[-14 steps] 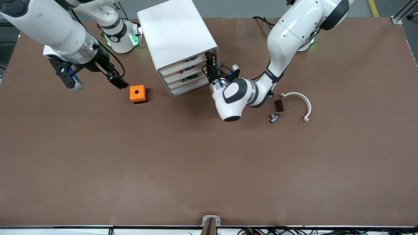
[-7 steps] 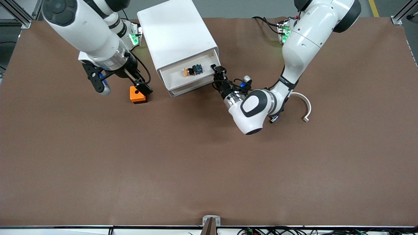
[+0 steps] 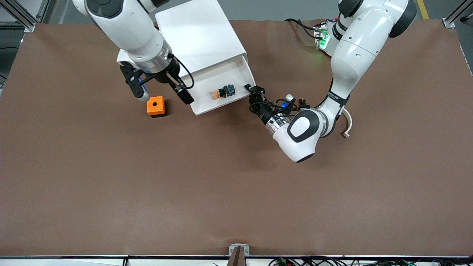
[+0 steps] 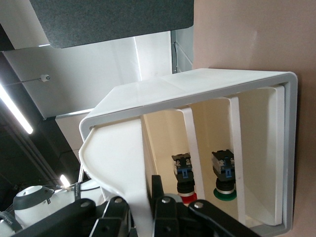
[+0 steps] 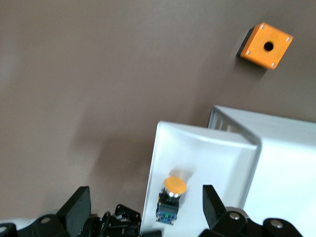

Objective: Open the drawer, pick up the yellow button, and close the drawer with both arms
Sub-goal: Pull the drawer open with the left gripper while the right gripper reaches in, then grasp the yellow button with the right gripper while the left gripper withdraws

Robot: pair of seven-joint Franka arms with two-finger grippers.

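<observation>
The top drawer (image 3: 207,100) stands pulled far out of the white cabinet (image 3: 196,33). The button (image 3: 223,91), with an orange-yellow cap, black body and blue end, lies on the drawer floor. My left gripper (image 3: 252,91) is shut on the drawer's front wall at the corner toward the left arm's end; the left wrist view shows that wall (image 4: 123,163) between my left gripper's (image 4: 140,197) fingers. My right gripper (image 3: 164,95) is open, over the drawer's other end. In the right wrist view the button (image 5: 170,196) lies in the drawer (image 5: 197,148), between the right gripper's (image 5: 145,210) spread fingers.
An orange cube with a hole (image 3: 155,106) sits on the table beside the drawer, below my right gripper, and shows in the right wrist view (image 5: 266,45). A white curved bracket (image 3: 347,122) lies by the left arm. Lower drawers hold a red-capped (image 4: 186,190) and a green-capped part (image 4: 224,183).
The left gripper has pulled the top drawer out toward the front camera, uncovering the button. The right arm has swung from its end of the table to over the drawer.
</observation>
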